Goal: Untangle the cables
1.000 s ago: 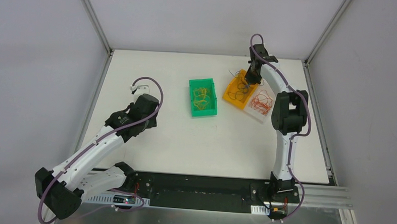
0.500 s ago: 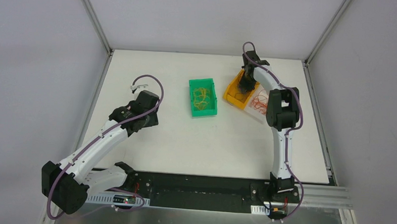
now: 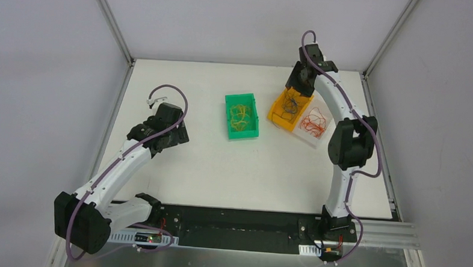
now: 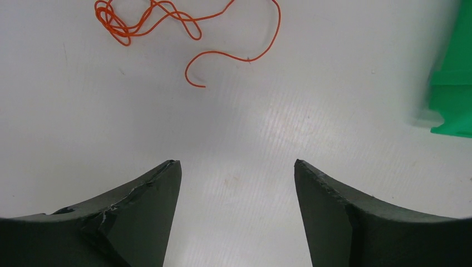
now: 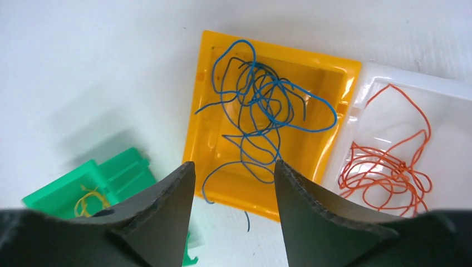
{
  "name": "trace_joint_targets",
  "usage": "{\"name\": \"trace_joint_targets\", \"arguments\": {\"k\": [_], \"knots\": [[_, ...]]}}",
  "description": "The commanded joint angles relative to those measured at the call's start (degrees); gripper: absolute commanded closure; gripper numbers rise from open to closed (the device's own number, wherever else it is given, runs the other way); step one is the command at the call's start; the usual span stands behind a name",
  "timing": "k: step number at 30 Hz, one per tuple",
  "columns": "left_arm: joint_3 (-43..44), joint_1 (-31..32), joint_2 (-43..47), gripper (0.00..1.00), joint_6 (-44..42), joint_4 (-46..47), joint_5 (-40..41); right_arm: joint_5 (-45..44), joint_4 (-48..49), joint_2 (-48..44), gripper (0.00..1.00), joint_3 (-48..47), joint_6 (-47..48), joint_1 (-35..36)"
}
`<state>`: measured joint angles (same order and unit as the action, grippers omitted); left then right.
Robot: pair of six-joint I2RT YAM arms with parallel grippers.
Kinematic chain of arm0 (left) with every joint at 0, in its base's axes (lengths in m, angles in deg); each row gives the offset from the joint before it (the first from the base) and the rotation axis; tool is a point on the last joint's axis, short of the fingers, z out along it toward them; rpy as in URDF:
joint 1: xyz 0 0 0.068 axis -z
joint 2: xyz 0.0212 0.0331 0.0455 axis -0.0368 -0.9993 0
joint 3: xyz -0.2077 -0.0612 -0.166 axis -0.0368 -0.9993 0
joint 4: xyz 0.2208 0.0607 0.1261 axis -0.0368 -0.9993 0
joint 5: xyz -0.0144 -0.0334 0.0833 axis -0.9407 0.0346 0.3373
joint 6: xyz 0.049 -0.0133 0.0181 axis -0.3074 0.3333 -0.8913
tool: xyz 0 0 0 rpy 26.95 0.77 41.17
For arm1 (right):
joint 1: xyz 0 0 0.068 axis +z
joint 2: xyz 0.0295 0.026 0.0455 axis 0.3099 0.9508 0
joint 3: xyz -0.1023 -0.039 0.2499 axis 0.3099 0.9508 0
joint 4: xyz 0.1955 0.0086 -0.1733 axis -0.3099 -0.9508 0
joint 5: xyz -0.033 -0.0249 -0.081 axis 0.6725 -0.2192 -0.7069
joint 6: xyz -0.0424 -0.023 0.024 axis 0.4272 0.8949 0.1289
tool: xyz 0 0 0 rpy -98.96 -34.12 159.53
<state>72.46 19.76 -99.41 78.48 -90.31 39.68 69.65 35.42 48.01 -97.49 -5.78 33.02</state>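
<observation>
Where the white table point(image 3: 220, 169) fills the overhead view, a green bin point(image 3: 240, 97) stands at upper centre, with an orange bin point(image 5: 278, 53) and a clear tray point(image 5: 417, 78) side by side at upper right. The left gripper point(image 4: 236, 162) at mid-left and the right gripper point(image 5: 234, 163) over the orange bin are both spread and empty. Yellow-green cables point(image 3: 241, 114) lie in the green bin, blue cables point(image 5: 261, 105) in the orange bin and orange-red cables point(image 5: 389, 167) in the tray. A loose orange cable point(image 4: 119, 28) lies on the table, upper left in the left wrist view.

light: bright, even, diffuse | shadows: soft, faint | blur: green bin point(image 4: 452, 83) edge | glare: clear tray point(image 5: 380, 129)
</observation>
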Motion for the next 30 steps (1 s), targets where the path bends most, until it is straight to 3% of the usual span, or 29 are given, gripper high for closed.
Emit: {"name": "trace_joint_targets", "arguments": {"k": [1,6,11,15,20,30], "knots": [[0.2,-2.4,-2.0,0.2,0.1,2.5,-0.4,0.7,-2.2,-6.8,0.41,1.8,0.5,0.8],[0.3,-5.8,-5.0,0.04,1.5,4.0,0.4,3.5,2.9,-17.0,0.31,13.8,-1.0,2.7],[0.5,-11.6,-9.8,0.02,1.5,6.9,-1.5,6.9,10.2,-28.8,0.26,27.2,-2.6,6.1],[1.5,-18.2,-15.4,0.01,1.7,10.2,-6.1,9.1,14.5,-36.6,0.02,34.6,-3.9,8.9],[3.0,-25.4,-22.0,0.01,7.1,13.5,-14.9,13.5,17.8,-43.1,0.01,40.2,-5.4,11.5],[6.4,-29.2,-30.5,0.01,22.4,15.1,-14.1,13.3,17.9,-48.4,0.01,45.1,-3.8,11.8]]}}
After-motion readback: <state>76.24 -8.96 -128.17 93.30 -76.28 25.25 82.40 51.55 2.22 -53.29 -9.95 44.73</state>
